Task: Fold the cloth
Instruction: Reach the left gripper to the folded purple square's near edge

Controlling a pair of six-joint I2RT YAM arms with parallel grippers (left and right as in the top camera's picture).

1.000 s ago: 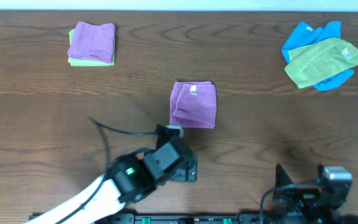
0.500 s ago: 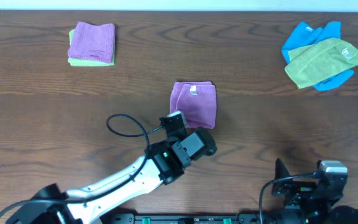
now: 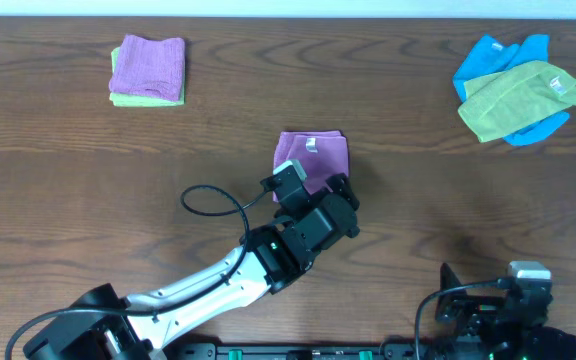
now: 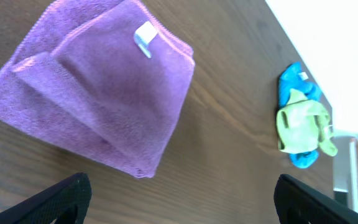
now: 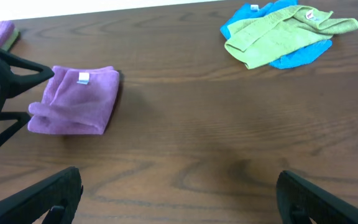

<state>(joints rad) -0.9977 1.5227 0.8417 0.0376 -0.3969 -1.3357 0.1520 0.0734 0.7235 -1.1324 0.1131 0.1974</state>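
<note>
Left pincer [image 4: 180,190] agape at one cloth [image 4: 104,93]

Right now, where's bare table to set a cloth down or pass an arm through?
Free: the wide strip between the cloth and the green-and-blue pile; also the span left of the cloth, below the purple-on-green stack. Crowded: the cloth's near edge, where the left end effector hovers open, and both far corners.
</note>
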